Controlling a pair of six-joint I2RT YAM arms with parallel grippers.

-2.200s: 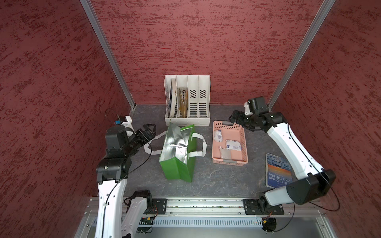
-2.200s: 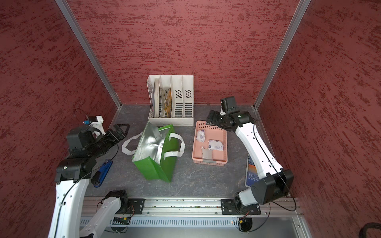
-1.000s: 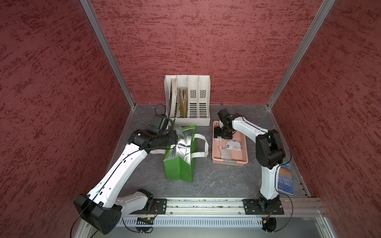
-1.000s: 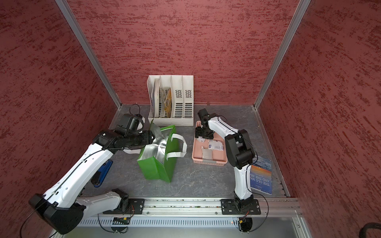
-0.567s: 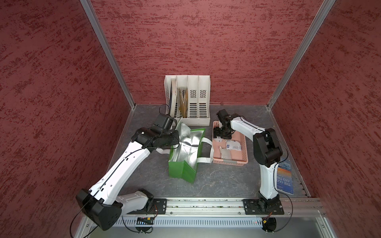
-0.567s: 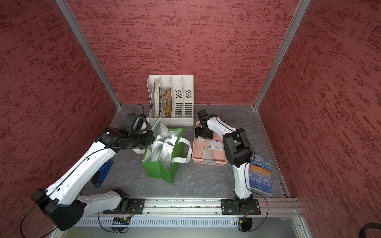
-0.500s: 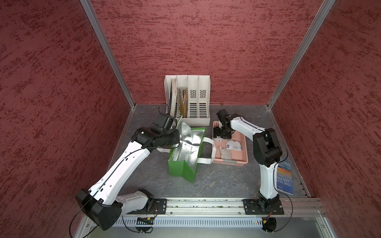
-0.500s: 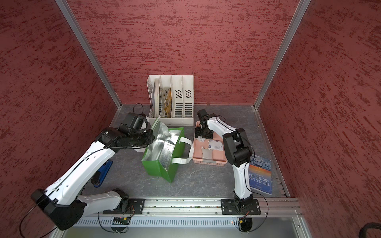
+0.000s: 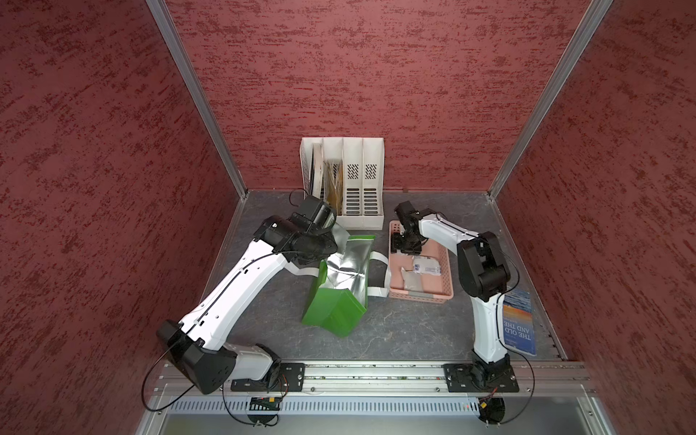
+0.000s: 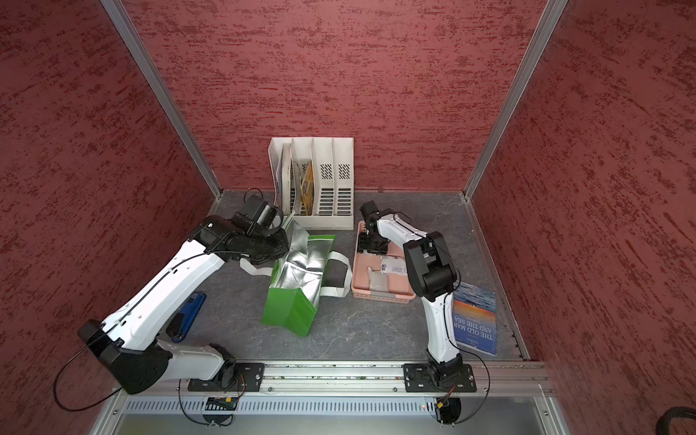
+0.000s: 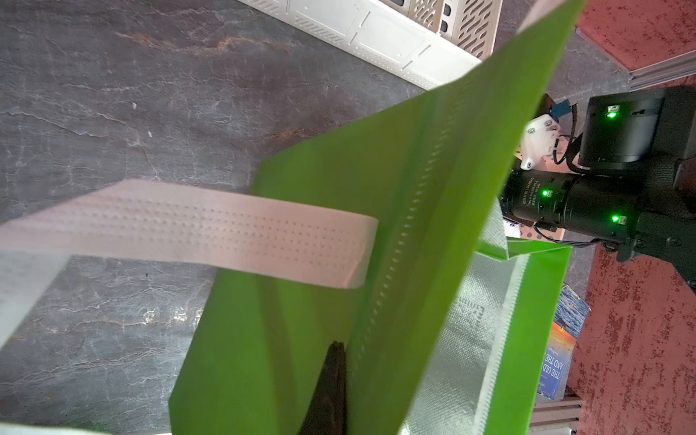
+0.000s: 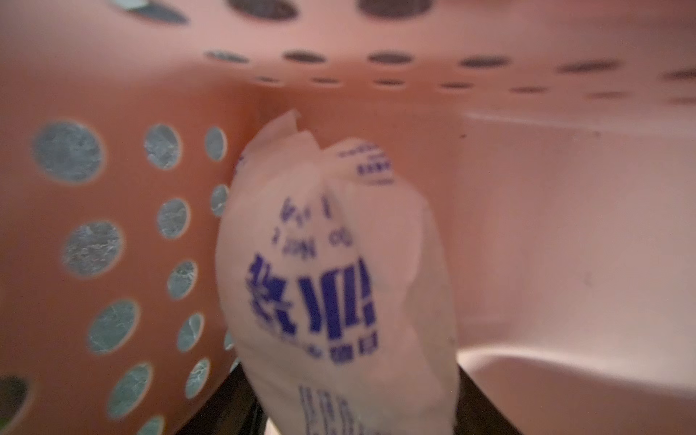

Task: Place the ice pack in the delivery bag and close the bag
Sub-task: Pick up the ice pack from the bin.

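You: left gripper (image 11: 341,357) shut on bag (image 11: 414,188) rim, hold mouth wide; right gripper (image 12: 354,406) pinches ice pack (image 12: 327,263), lift above basket (image 12: 565,226).

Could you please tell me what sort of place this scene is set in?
Probably a robot test booth: red wall panels enclose a grey table, the left arm and right arm are bolted to a metal rail along its front, and a file rack and book look like props.

The delivery bag (image 9: 331,312) is green, silver-lined; the ice pack (image 12: 331,263) white, blue-printed.
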